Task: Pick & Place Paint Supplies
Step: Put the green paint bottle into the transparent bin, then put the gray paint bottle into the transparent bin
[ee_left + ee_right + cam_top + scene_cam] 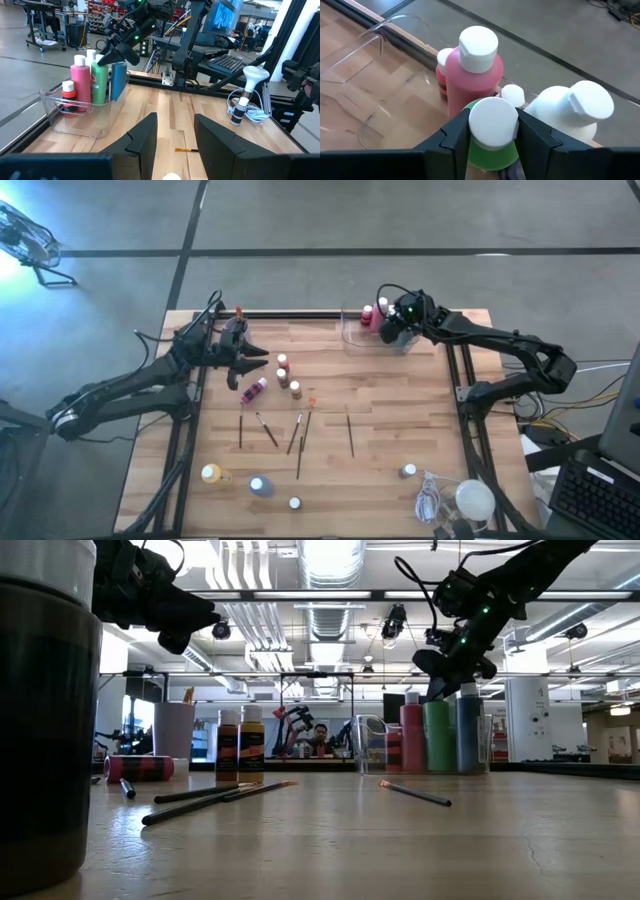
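The right claw grips the white cap of an upright green paint bottle inside the clear plastic tray at the tabletop's far right; the left claw hovers half-open, empty.

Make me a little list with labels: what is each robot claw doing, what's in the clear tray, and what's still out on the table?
right claw: over the clear tray, shut on the green bottle at its white cap
left claw: open, holding nothing, above the table's left side
in the tray: pink bottle, small red bottle, blue bottle, green bottle
still on the table: paintbrushes, standing bottles, a lying pink bottle
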